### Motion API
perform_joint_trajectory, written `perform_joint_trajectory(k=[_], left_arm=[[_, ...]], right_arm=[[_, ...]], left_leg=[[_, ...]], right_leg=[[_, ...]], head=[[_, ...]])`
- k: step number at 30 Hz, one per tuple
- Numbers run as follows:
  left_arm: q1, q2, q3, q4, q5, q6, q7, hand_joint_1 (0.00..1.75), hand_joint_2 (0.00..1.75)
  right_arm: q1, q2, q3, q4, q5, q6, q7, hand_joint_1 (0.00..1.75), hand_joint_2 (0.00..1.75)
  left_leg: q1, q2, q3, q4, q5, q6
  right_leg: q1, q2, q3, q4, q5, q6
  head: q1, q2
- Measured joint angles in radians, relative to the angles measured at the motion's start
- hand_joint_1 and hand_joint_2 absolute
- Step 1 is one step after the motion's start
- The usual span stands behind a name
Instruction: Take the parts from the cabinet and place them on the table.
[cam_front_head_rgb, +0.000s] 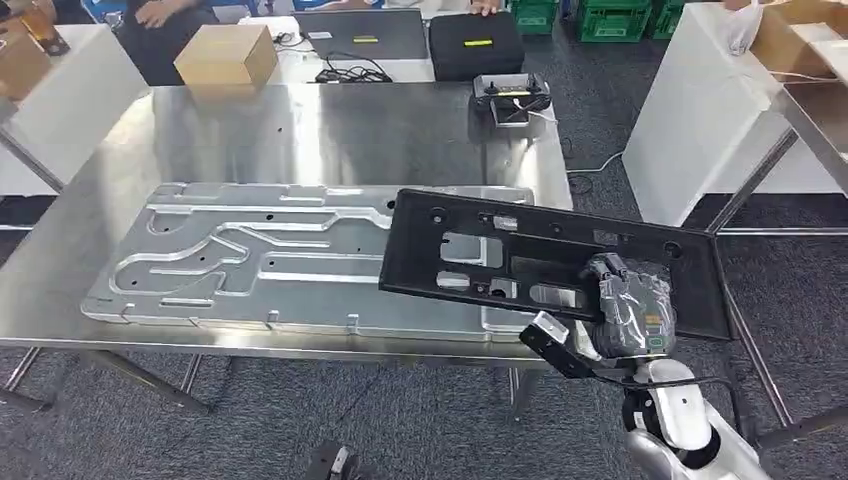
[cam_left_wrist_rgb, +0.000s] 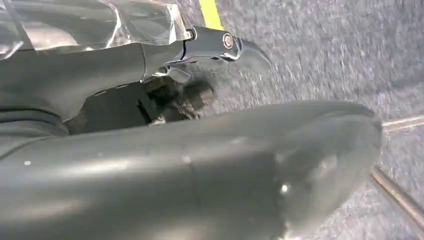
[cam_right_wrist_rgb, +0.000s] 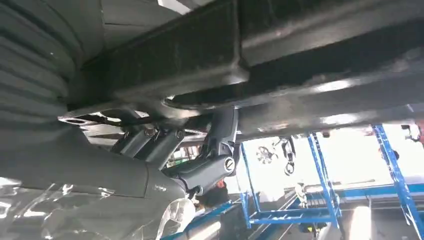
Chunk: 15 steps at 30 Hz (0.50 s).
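A long black plastic panel (cam_front_head_rgb: 560, 235) with several cut-outs lies slanted over the right end of a big silver machined plate (cam_front_head_rgb: 250, 260). The plate lies on the steel table (cam_front_head_rgb: 330, 130). The panel's right part sticks out past the table's edge. My right hand (cam_front_head_rgb: 628, 312), wrapped in clear film, grips the panel's near edge. From the right wrist, the panel's dark underside (cam_right_wrist_rgb: 300, 60) crosses above my right hand (cam_right_wrist_rgb: 150, 170), whose fingers (cam_right_wrist_rgb: 210, 165) reach up under it. My left hand (cam_left_wrist_rgb: 150, 150) hangs over the grey floor with its fingers (cam_left_wrist_rgb: 220, 45) apart, holding nothing.
At the table's far edge stand a cardboard box (cam_front_head_rgb: 227, 54), a laptop (cam_front_head_rgb: 365, 33), a black case (cam_front_head_rgb: 476, 42) and a handheld controller (cam_front_head_rgb: 512, 98). A white table (cam_front_head_rgb: 700, 110) stands to the right. A person (cam_front_head_rgb: 165, 15) sits behind. Blue racks (cam_right_wrist_rgb: 320, 175) stand beyond.
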<state>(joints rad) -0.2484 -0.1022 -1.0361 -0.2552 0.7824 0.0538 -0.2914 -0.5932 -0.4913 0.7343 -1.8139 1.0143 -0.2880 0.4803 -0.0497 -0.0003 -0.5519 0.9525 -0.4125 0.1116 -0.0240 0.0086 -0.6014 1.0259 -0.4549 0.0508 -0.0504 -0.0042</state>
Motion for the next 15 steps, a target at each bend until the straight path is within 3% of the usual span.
perform_joint_trajectory(k=[1,2,4,5,6,7,9,10,11,12,14,15], left_arm=[[-0.001,-0.001,0.000,0.000,0.001,0.000,0.000,0.00,0.00],[-0.003,-0.001,0.000,0.000,0.003,0.000,0.000,0.00,0.00],[0.001,-0.004,0.000,0.000,0.007,0.000,0.000,0.00,0.00],[0.002,-0.004,0.000,0.000,0.007,-0.001,0.000,0.00,0.00],[0.005,-0.004,0.000,0.000,0.009,-0.001,0.000,0.00,0.00],[0.006,-0.004,0.000,0.000,0.010,-0.001,0.000,0.00,0.00],[0.007,-0.004,0.000,0.000,0.010,-0.002,0.000,0.00,0.00],[0.006,-0.004,0.000,0.000,0.009,-0.002,0.000,0.00,0.00],[0.002,-0.004,0.000,0.000,0.010,-0.002,0.000,0.00,0.00],[0.003,-0.004,0.000,0.000,0.010,-0.002,-0.001,0.00,0.00],[0.005,-0.004,0.000,0.000,0.010,-0.003,-0.001,0.00,0.00],[0.006,0.001,0.000,0.000,0.010,-0.002,-0.001,0.00,0.00]], right_arm=[[0.002,0.000,0.000,0.000,-0.002,0.003,0.000,1.75,1.75],[0.002,0.000,0.000,0.000,-0.004,0.006,0.000,1.75,1.75],[0.004,-0.002,-0.001,0.000,-0.012,0.010,0.000,1.75,1.75],[0.010,-0.001,0.000,0.000,-0.013,0.011,0.000,1.75,1.75],[0.014,0.000,0.000,0.000,-0.015,0.013,0.001,1.75,1.75],[0.017,-0.001,0.000,0.000,-0.016,0.013,0.001,1.75,1.75],[0.018,-0.002,0.000,0.000,-0.016,0.014,0.001,1.75,1.75],[0.020,-0.002,0.000,0.000,-0.016,0.016,0.001,1.75,1.75],[0.019,-0.001,0.000,-0.001,-0.016,0.019,0.000,1.75,1.75],[0.021,-0.001,0.000,-0.003,-0.014,0.020,-0.003,1.75,1.75],[0.025,0.000,0.001,-0.003,-0.011,0.024,-0.007,1.75,1.75],[0.025,0.000,0.001,-0.003,-0.010,0.026,-0.008,1.75,1.75]], left_leg=[[0.002,0.002,0.006,-0.012,0.007,-0.009],[0.003,0.002,0.006,-0.013,0.009,-0.005],[0.003,-0.002,0.005,-0.012,0.010,-0.006],[0.003,-0.007,0.003,-0.011,0.010,-0.006],[0.003,-0.012,0.003,-0.010,0.010,-0.006],[0.004,-0.018,0.003,-0.007,0.009,-0.007],[0.007,-0.032,0.002,0.007,0.003,-0.016],[0.009,-0.037,-0.007,0.020,-0.005,-0.025],[0.001,-0.042,-0.025,0.040,-0.012,-0.029],[0.002,-0.045,-0.029,0.040,-0.009,-0.030],[0.002,-0.059,-0.035,0.041,-0.006,-0.029],[0.003,-0.063,-0.039,0.046,-0.010,-0.033]], right_leg=[[-0.003,-0.004,-0.008,0.021,-0.016,0.000],[0.002,-0.004,-0.029,0.072,-0.053,0.000],[0.003,-0.003,-0.102,0.233,-0.127,0.006],[0.003,-0.004,-0.127,0.286,-0.138,0.010],[0.001,-0.004,-0.129,0.288,-0.127,0.012],[0.000,-0.004,-0.110,0.247,-0.095,0.015],[-0.006,0.009,-0.025,0.073,-0.004,0.024],[-0.014,0.047,0.002,0.012,-0.002,0.026],[-0.013,0.052,0.000,0.005,-0.005,0.014],[-0.012,0.037,-0.005,0.011,-0.003,0.003],[-0.010,0.020,-0.006,0.010,-0.002,-0.002],[-0.022,0.007,-0.006,0.010,0.000,-0.006]], head=[[0.000,0.000],[0.001,0.000],[0.001,0.000],[0.001,0.000],[0.001,0.000],[0.001,0.000],[0.001,0.000],[0.000,0.000],[0.001,0.000],[0.000,0.000],[0.000,0.000],[0.000,0.000]])
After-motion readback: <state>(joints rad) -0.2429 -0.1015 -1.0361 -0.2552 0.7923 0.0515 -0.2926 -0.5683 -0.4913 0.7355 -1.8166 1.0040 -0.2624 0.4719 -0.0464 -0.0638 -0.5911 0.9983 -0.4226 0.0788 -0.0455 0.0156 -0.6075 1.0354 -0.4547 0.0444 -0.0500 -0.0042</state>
